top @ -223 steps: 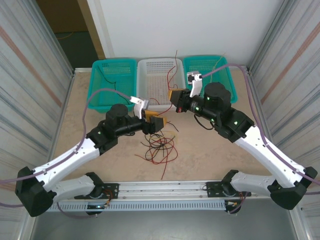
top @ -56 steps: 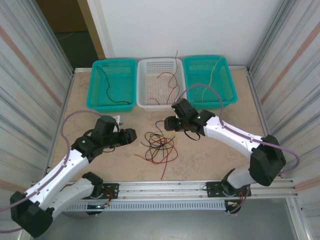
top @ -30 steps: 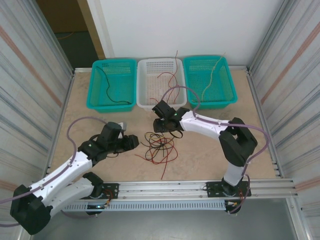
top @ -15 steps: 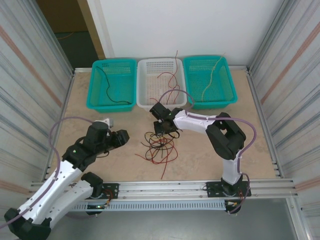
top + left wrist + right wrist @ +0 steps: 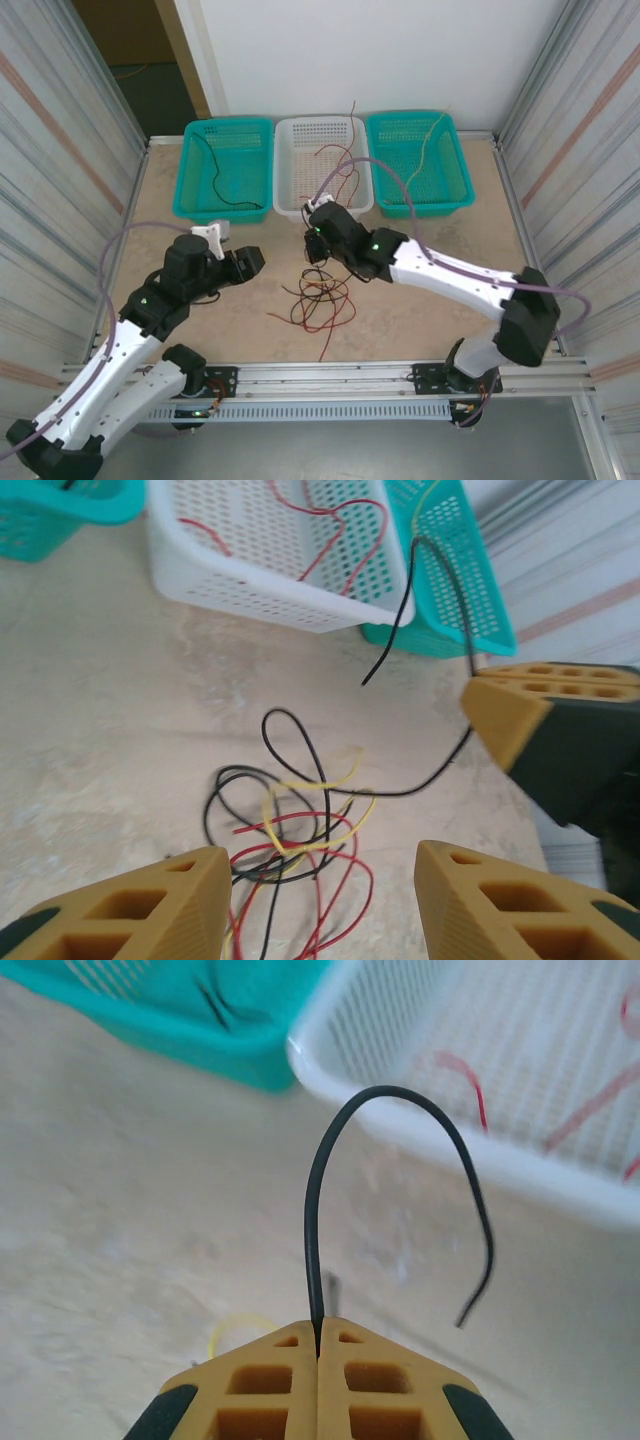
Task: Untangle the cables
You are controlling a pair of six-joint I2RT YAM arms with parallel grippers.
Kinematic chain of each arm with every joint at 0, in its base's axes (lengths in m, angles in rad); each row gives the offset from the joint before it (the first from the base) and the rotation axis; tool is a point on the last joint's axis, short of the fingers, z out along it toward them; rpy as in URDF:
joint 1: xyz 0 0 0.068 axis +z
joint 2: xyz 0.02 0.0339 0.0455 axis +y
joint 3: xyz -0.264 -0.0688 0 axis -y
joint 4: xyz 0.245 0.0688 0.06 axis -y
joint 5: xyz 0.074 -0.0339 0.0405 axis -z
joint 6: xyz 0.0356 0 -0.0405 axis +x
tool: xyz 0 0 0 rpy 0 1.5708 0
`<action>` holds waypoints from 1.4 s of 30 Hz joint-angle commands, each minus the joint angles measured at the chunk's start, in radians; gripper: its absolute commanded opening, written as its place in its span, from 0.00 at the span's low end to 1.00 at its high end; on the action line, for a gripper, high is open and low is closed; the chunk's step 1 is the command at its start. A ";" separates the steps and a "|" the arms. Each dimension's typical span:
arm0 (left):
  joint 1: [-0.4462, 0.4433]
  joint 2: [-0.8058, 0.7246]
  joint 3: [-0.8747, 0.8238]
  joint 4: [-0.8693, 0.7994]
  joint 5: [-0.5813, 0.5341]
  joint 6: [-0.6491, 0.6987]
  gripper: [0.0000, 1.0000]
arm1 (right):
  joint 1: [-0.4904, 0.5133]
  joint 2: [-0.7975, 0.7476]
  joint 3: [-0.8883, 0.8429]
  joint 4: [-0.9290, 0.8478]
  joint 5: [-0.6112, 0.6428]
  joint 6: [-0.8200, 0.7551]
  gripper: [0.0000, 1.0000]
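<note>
Beige counter [image 5: 440,310] between corrugated side walls. Three baskets along the far edge: teal basket [image 5: 230,122] with a black wire, white basket [image 5: 322,122] with red wires, second teal basket [image 5: 415,116] with a yellowish wire. Remaining cables [image 5: 318,300] in a loose red, black and yellow heap at mid-counter, on the near side of the white basket. Right claw [image 5: 318,1338] clenched on the black cable [image 5: 330,1150], gripped close to its free end, a short tail arching above the fingers. Rest of that strand running down into the heap, looped among red and yellow. Left claw [image 5: 322,865] released, jaws apart with nothing between them, aimed at the heap from nearby but not pinning it. Risks, as judged: whole heap dragged along on a pull, nothing restraining it; loops drawn tight into a knot; thin strand slipping from the pinch under tension, given the short tail; trailing wires snagging the white basket's rim.
</note>
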 commanded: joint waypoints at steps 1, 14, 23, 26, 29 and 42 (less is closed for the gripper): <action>-0.005 0.015 0.029 0.109 0.074 0.047 0.52 | 0.008 -0.061 0.019 0.057 0.026 -0.108 0.00; -0.051 0.065 0.054 0.161 0.087 0.085 0.59 | 0.039 -0.114 0.193 0.066 -0.047 -0.203 0.03; -0.052 0.103 -0.014 0.209 0.119 -0.009 0.59 | 0.054 -0.127 0.197 0.090 -0.070 -0.203 0.03; -0.063 0.128 -0.037 0.246 0.123 -0.036 0.58 | 0.058 -0.132 0.195 0.095 -0.069 -0.205 0.03; -0.076 0.149 -0.049 0.263 0.107 -0.042 0.57 | 0.058 -0.143 0.191 0.101 -0.074 -0.205 0.04; -0.090 0.232 -0.080 0.400 0.126 -0.138 0.52 | 0.061 -0.156 0.164 0.114 -0.111 -0.169 0.05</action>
